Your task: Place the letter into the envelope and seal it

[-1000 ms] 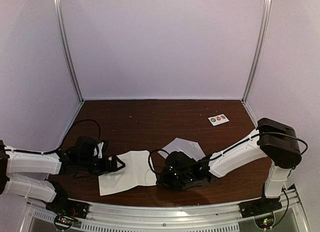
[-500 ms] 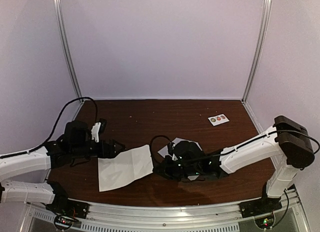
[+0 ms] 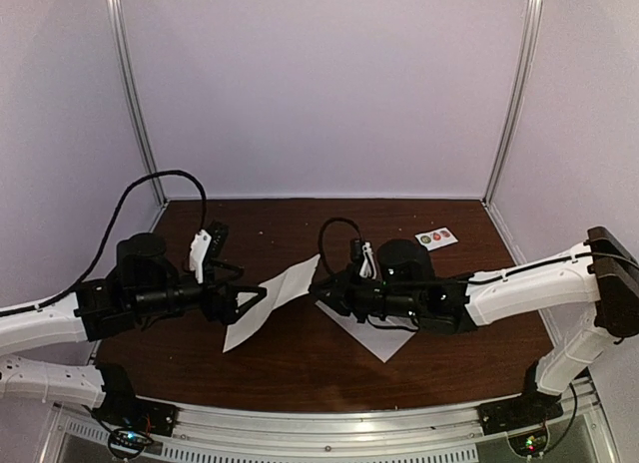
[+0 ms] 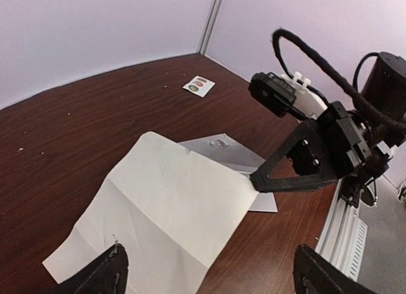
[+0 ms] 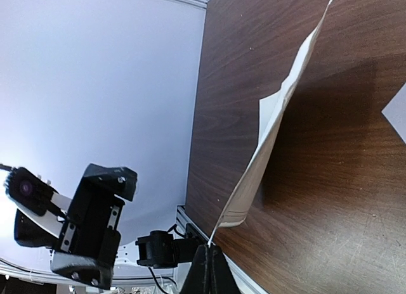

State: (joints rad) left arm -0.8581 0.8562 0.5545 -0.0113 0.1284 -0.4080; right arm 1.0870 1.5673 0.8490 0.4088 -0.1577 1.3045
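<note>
The letter (image 3: 268, 305) is a creased white sheet, held up at a slant with its low end clear of the table. My right gripper (image 3: 316, 281) is shut on its upper right edge; the right wrist view shows the closed fingertips (image 5: 209, 263) pinching the sheet (image 5: 273, 129). My left gripper (image 3: 255, 301) is open wide just above the letter's lower left part (image 4: 158, 211), touching nothing. The pale grey envelope (image 3: 376, 334) lies flat under my right arm, partly hidden; it also shows in the left wrist view (image 4: 229, 151).
A small white card of round stickers (image 3: 436, 237) lies at the back right of the brown table (image 3: 280, 233). Metal frame posts and pale walls close in the back and sides. The rail runs along the near edge.
My right gripper has risen and moved back, lifting the letter off the table and uncovering the envelope. My left arm has risen and reached rightward.
</note>
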